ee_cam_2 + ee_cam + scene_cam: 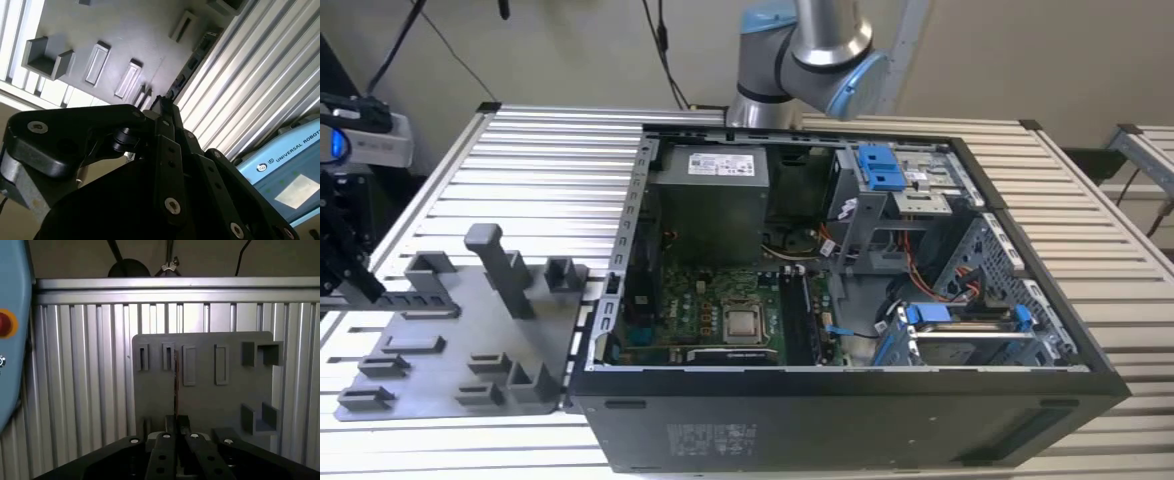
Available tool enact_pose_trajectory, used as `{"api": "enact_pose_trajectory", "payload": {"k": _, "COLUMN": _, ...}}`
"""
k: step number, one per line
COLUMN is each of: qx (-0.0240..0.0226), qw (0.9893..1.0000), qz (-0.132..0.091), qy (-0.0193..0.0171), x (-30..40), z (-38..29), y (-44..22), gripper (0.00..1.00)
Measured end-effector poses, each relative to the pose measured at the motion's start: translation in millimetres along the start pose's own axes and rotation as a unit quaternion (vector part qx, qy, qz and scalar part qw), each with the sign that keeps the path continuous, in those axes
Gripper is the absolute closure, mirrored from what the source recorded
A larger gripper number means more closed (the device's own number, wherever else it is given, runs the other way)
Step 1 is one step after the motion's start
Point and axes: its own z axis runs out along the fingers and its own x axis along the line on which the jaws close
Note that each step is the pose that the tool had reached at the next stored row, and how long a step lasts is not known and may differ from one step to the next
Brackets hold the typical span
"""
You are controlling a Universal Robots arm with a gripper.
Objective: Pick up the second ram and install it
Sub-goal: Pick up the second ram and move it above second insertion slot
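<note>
The second ram (176, 382) shows edge-on in the first wrist view as one thin, dark, straight strip. It reaches out from the tips of the gripper (177, 421), whose two black, bolted metal fingers (162, 455) are pinched together around its middle. Just past the hand lies one matte grey plastic tray (210, 405) with four narrow rectangular slots in a row, resting on a ribbed aluminium table (80, 390).
</note>
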Motion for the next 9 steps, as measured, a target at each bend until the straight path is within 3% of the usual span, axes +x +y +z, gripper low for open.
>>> {"api": "enact_pose_trajectory", "payload": {"k": 9, "qx": 0.0000, "qw": 1.0000, "qz": 0.001, "qy": 0.0000, "x": -0.1, "z": -14.2, "y": -0.3, "gripper": 0.87}}
